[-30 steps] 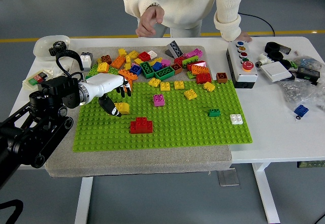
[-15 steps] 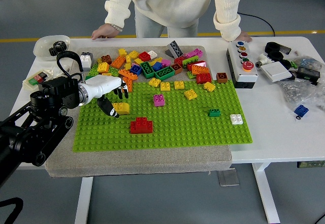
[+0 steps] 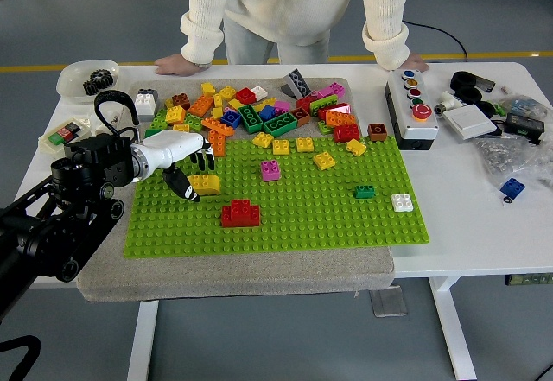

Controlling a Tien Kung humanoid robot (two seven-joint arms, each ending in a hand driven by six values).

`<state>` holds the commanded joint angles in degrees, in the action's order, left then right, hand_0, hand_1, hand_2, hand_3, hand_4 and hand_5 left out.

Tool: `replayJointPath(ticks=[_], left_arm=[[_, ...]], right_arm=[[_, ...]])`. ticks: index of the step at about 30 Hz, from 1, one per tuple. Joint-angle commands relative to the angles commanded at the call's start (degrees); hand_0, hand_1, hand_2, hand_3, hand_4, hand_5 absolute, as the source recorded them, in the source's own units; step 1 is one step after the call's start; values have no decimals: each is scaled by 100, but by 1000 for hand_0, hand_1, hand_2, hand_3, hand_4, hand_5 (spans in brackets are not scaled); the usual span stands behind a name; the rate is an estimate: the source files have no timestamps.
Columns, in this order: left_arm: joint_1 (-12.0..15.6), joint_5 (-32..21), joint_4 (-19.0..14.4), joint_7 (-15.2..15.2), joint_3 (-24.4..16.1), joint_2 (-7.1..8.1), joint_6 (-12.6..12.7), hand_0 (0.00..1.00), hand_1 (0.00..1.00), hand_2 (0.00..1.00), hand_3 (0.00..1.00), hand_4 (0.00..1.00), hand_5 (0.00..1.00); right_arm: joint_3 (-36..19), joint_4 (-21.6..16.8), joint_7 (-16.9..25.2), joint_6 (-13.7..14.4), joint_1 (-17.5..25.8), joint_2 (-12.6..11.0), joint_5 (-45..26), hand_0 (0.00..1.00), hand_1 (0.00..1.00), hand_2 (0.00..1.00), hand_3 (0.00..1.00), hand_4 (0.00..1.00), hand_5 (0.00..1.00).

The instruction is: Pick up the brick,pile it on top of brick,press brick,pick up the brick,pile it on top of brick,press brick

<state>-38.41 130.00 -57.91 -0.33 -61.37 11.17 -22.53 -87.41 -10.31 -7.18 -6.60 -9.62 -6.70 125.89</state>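
Left hand (image 3: 186,167), white shell with black-tipped fingers (image 3: 185,187), reaches in from the left over the green studded baseplate (image 3: 328,217). Fingers are half open around the yellow rectangular plastic brick (image 3: 205,184); thumb below-left, other fingertips above it. The brick sits just right of the fingertips, long axis roughly left-right, low over or touching the baseplate; cannot tell which. The red stacked brick (image 3: 240,214), the likely target, lies down and right of the fingers, near but apart. Right hand not visible.

Versus a second ago: hand sits slightly lower and leftward; yellow brick essentially unmoved. The person's hands (image 3: 177,63) now rest on the far table edge.
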Motion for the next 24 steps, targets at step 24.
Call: replayJointPath(ticks=[24], left_arm=[[7, 0, 105, 15, 29, -37, 28, 661, 563, 517, 530, 927, 46]], right_arm=[[4, 0, 2, 0, -2, 3, -21, 742, 652, 718, 594, 810, 318]])
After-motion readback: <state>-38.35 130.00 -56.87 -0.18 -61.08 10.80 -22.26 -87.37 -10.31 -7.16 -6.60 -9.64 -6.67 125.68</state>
